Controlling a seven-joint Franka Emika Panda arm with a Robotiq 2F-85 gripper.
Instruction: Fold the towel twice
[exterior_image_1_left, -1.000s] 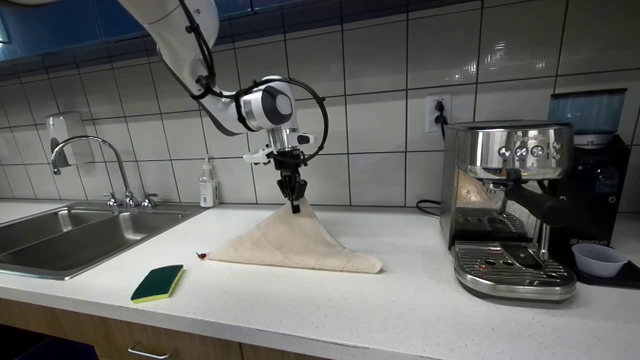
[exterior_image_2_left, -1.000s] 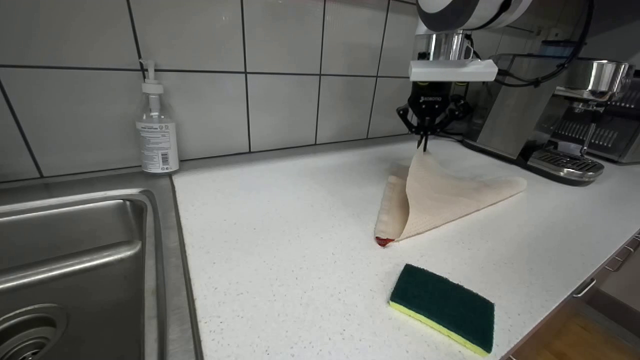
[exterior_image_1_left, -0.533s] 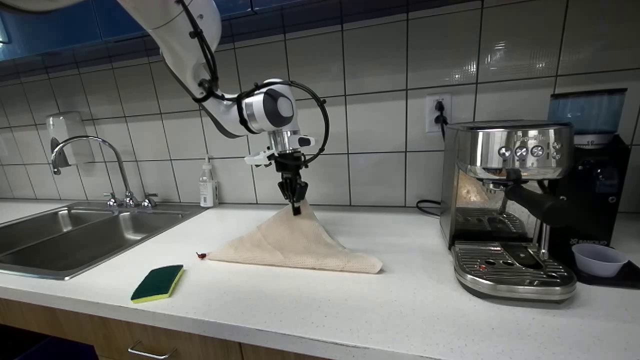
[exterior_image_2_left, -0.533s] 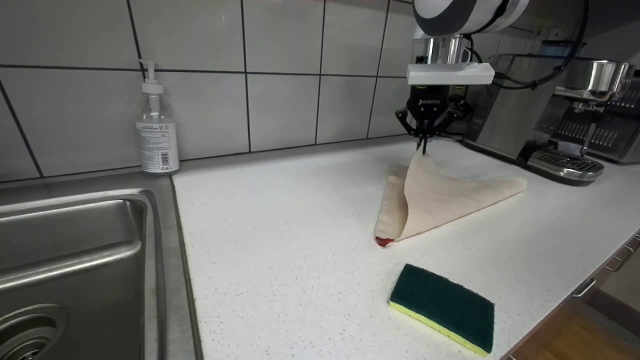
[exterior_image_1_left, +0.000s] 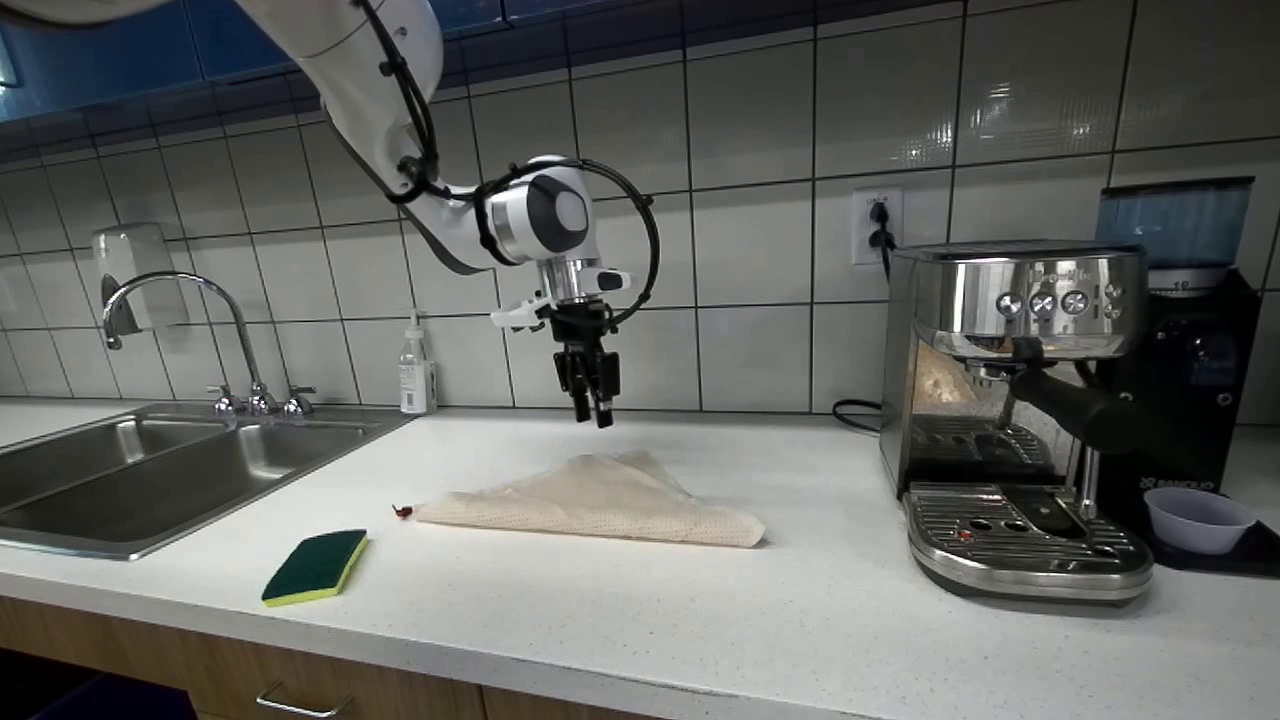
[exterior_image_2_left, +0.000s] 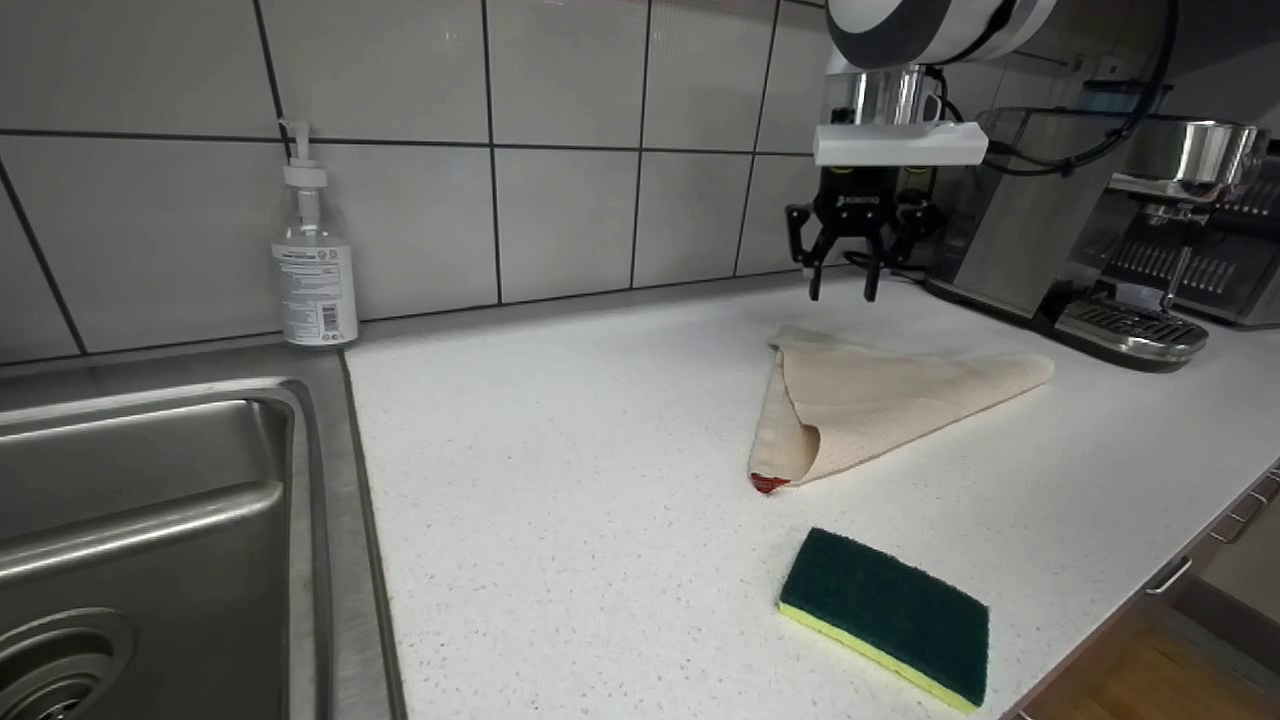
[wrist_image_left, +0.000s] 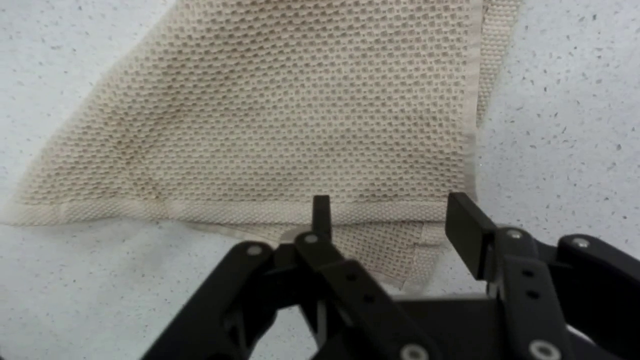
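The beige towel (exterior_image_1_left: 600, 505) lies on the counter, doubled over into a rough triangle with a straight edge toward the front. In an exterior view the towel (exterior_image_2_left: 900, 400) shows an upper layer over a lower one, with a small curled opening near its red-tagged corner (exterior_image_2_left: 768, 483). My gripper (exterior_image_2_left: 842, 290) hangs above the towel's rear part, apart from it, its fingers spread with nothing between them. From the wrist, the towel (wrist_image_left: 300, 125) shows a hemmed edge crossing below the gripper (wrist_image_left: 388, 205), and a corner of the under layer sticks out past that hem.
A green-and-yellow sponge (exterior_image_1_left: 315, 568) rests near the counter's front edge, with the sink (exterior_image_1_left: 200, 480) farther left. A coffee machine (exterior_image_1_left: 1020, 400) stands to the right. Against the tiled wall (exterior_image_2_left: 560, 220) behind is a pump bottle (exterior_image_2_left: 315, 280).
The fingers have parted and let go of the towel's raised corner. That corner has dropped from a peak down onto the rest of the towel. The arm has barely moved.
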